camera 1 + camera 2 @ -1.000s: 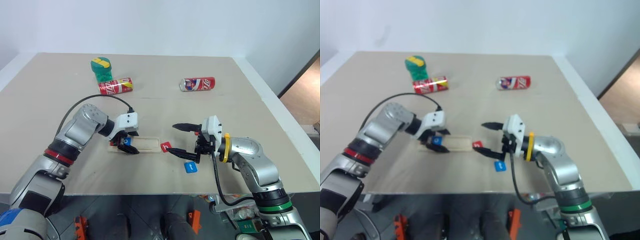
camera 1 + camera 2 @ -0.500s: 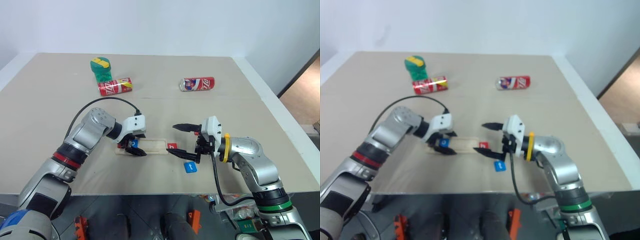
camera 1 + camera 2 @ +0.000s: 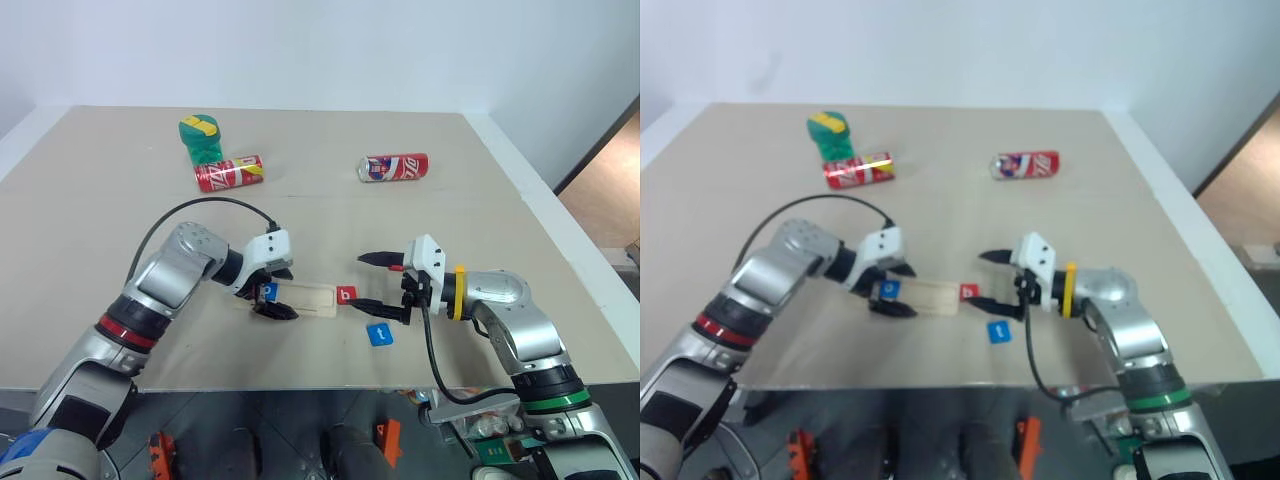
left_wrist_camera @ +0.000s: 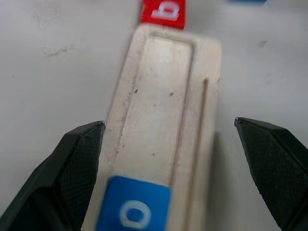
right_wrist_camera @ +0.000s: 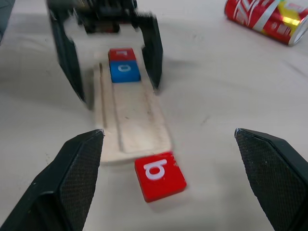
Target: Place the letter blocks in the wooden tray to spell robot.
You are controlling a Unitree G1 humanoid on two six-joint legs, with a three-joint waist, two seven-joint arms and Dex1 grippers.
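- Left pincer (image 3: 270, 291): fingers spread wide and holding nothing, straddling the left end of the wooden tray (image 3: 312, 298), one finger on either side of it.
- In the tray's groove, between those fingers: blue "o" block (image 5: 124, 71), with a red block (image 5: 121, 53) touching it at the very end of the tray; that red block's letter is too small to read.
- The rest of the groove, from the blue "o" to the tray's right end, is bare wood.
- Right pincer (image 3: 371, 281): fingers wide apart, gripping nothing, pointing toward the tray's right end and hovering just above the desk (image 3: 470, 220).
- Red "b" block (image 3: 346, 295): flat on the desk, just off the tray's right end, outside the groove, between the right pincer's fingers.
- Blue block (image 3: 379, 335): flat on the desk, nearer the desk's front edge, close below the right pincer; its letter is unclear.
- Far side of the desk: two red soda cans lying on their sides, one (image 3: 229, 173) beside a green container (image 3: 203, 139), the other (image 3: 394, 167) well apart to the right.
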